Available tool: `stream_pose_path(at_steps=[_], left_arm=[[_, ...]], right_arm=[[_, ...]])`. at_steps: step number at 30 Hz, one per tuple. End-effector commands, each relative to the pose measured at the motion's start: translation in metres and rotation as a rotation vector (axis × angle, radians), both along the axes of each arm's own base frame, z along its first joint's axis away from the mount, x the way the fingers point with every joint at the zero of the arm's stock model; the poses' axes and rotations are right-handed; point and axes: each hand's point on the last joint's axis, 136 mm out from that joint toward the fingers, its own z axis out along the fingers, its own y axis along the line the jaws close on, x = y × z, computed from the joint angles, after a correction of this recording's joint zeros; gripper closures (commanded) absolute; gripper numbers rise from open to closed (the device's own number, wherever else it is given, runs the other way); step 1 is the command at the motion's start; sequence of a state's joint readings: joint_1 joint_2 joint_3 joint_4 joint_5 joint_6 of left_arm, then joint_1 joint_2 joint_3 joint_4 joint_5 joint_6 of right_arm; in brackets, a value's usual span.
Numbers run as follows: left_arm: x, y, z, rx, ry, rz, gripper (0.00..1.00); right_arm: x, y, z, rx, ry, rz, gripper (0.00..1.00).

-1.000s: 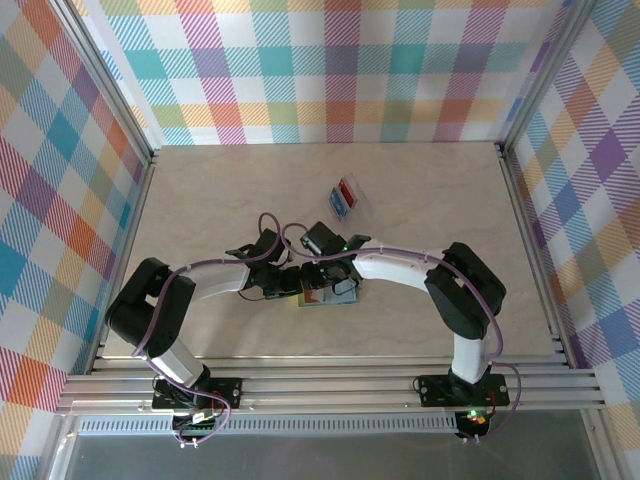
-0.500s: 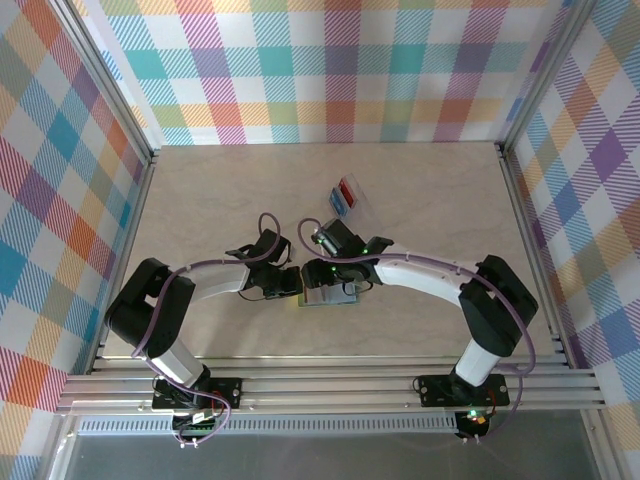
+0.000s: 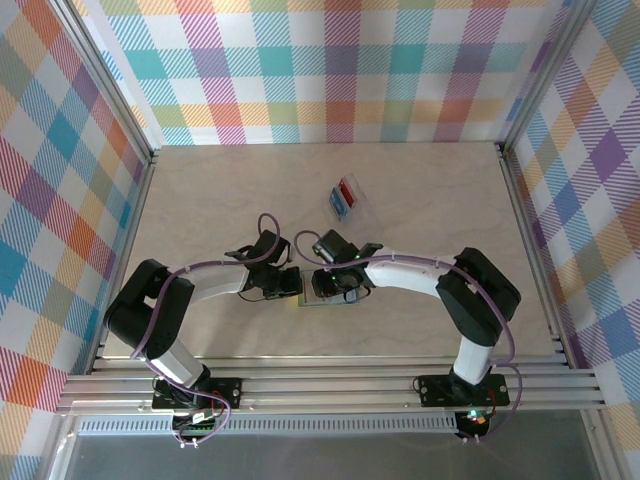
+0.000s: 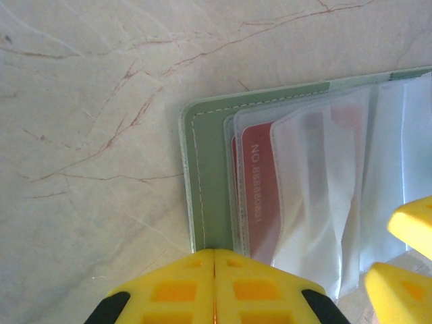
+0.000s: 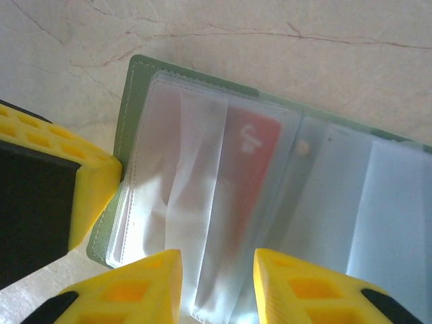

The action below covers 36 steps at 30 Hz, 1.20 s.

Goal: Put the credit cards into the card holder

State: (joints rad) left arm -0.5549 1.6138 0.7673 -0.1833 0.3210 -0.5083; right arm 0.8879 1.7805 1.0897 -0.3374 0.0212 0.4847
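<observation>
Card holder (image 4: 206, 175): one red card (image 5: 251, 155) sleeved; other cards (image 3: 345, 192) in tray (image 3: 365, 208) at 12 o'clock; left claw (image 4: 214, 255) clenched, right claw (image 5: 217, 262) released

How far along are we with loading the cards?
Done: one red card sits in a clear sleeve of the open card holder. In hand: left tool, shut, at the holder's edge; right tool open over the sleeves. Left: red and blue cards in the clear tray.

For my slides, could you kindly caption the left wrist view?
Shut left claw at the edge of the green wallet, red card inside a clear sleeve.
</observation>
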Motion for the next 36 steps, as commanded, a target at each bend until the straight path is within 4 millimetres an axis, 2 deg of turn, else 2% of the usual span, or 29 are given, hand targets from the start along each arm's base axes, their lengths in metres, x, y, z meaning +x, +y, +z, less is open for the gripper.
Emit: stream_pose_path(at_steps=[1,10,17,23,26,29,32,36], left_arm=[[-0.007,0.007,-0.004,0.017,0.017,0.01,0.92],[-0.006,0.006,-0.003,0.006,0.017,0.013,0.92],[-0.004,0.013,0.01,0.005,-0.019,0.036,0.89],[-0.002,0.019,0.021,0.001,-0.058,0.056,0.87],[-0.002,0.02,0.026,-0.01,-0.076,0.062,0.86],[-0.001,0.02,0.033,-0.025,-0.1,0.066,0.84],[0.0,0.021,0.042,-0.043,-0.134,0.07,0.82],[0.001,0.024,0.052,-0.06,-0.186,0.085,0.79]], right_arm=[[0.001,0.015,-0.003,0.018,0.007,0.031,0.66],[0.004,0.03,-0.001,0.06,0.014,0.049,0.71],[0.012,0.021,0.017,0.04,-0.046,0.02,0.62],[0.028,0.009,0.047,0.027,-0.117,-0.016,0.5],[0.044,0.002,0.069,0.034,-0.166,-0.035,0.41],[0.07,-0.011,0.094,0.051,-0.212,-0.076,0.37],[0.103,-0.025,0.118,0.081,-0.251,-0.126,0.34],[0.151,-0.048,0.138,0.074,-0.287,-0.2,0.33]])
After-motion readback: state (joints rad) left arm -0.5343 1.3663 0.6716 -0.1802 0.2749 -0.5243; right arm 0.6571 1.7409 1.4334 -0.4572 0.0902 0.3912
